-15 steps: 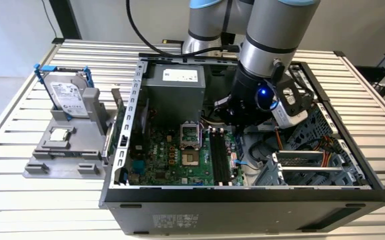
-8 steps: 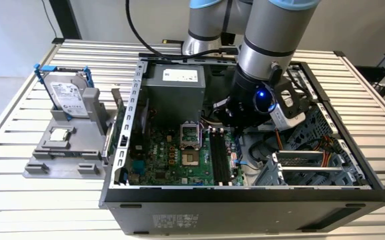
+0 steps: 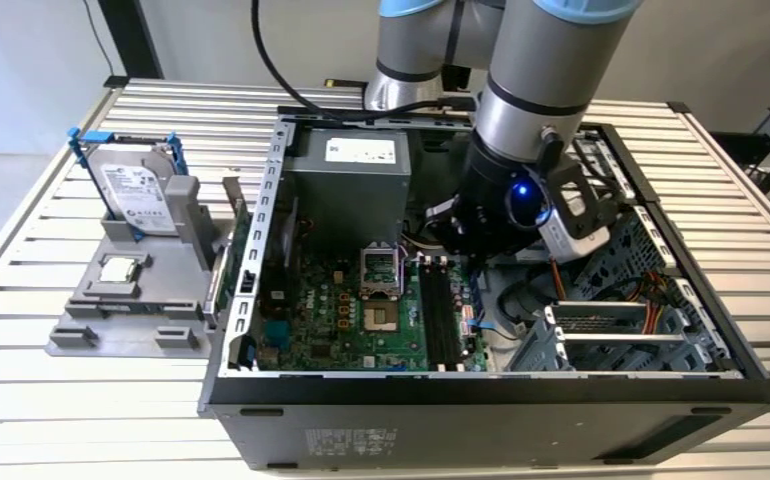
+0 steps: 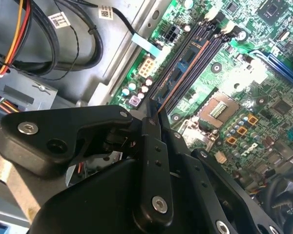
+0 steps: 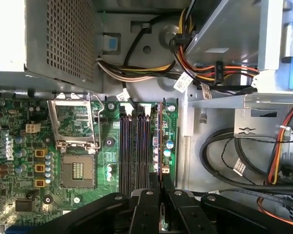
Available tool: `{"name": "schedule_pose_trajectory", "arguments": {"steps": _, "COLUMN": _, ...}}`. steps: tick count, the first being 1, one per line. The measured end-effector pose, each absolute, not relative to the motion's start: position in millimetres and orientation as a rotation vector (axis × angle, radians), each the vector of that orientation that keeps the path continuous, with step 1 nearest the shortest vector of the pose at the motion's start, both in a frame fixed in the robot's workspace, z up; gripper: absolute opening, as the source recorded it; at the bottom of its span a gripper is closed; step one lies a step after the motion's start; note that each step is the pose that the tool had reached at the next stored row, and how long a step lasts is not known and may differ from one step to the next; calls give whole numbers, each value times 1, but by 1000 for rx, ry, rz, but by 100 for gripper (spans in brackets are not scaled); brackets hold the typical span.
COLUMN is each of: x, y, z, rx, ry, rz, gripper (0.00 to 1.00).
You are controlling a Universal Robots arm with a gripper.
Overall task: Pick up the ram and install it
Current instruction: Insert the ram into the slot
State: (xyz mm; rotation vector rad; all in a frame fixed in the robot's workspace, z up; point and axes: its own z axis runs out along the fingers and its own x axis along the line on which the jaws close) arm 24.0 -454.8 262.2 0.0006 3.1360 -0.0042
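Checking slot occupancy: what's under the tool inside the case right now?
The ram is held on edge above the board, running up between the tool fingers. The memory slots look empty. The tool covers the stick's near end.

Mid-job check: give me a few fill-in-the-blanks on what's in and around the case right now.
The gripper holds the ram edge-on, lined up with the memory ____.
The processor socket is ____.
The hard drive stands outside the case, on the exterior view's ____.
Missing: slots; empty; left.
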Motion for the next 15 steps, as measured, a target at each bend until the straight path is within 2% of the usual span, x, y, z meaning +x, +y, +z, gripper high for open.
{"name": "schedule_pose_trajectory", "arguments": {"steps": 15, "x": 22, "y": -455, "z": 245, "rx": 1, "ry": 3136, "rz": -4, "gripper": 0}}
